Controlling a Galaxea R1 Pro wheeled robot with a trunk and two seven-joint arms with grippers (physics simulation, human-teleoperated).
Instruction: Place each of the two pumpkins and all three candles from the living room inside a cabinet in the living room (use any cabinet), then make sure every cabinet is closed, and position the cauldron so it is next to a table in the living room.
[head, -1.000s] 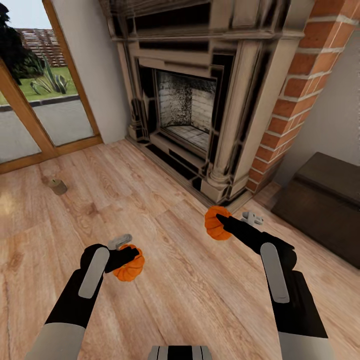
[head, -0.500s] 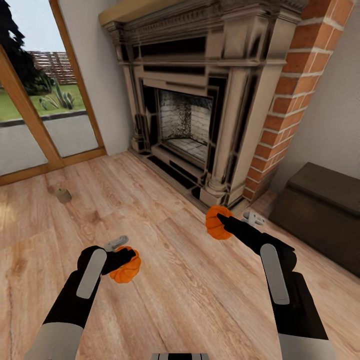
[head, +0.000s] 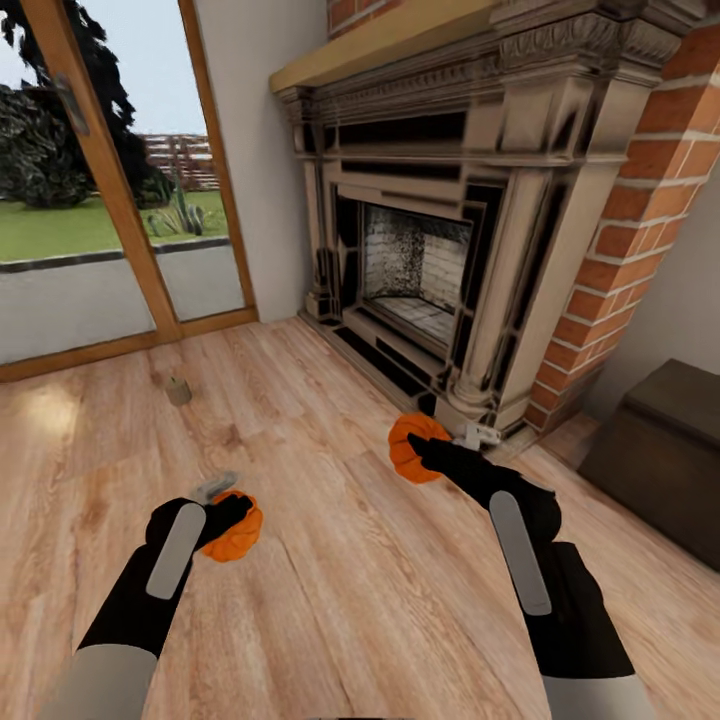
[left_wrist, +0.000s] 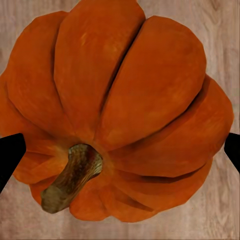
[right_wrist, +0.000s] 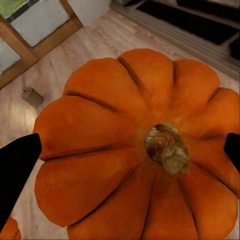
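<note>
- Cabinet (head: 665, 455): dark wood box near the brick column, cut off by the picture's side. Fronts look closed; inside not visible, so contents can't be told.
- Fireplace (head: 430, 240) firebox is open; its floor is partly hidden behind the surround.
- Candle (head: 178, 391): small tan stub on the wood floor (head: 330, 600) near the glass door (head: 100, 200), well apart from both arms. Too small for detail.
- Left tool (head: 225, 510): clamped on the left pumpkin (head: 238, 527). In the left wrist view, black fingertips (left_wrist: 10, 155) press both flanks of the pumpkin (left_wrist: 120, 110), stem toward the camera.
- Right tool (head: 432, 457): clamped on the right pumpkin (head: 412, 447), held above the floor in front of the fireplace base. In the right wrist view, a fingertip (right_wrist: 17, 170) sits on either side of the pumpkin (right_wrist: 135, 150), stem up.
- Grey bits beside each tool: hard to make out.
</note>
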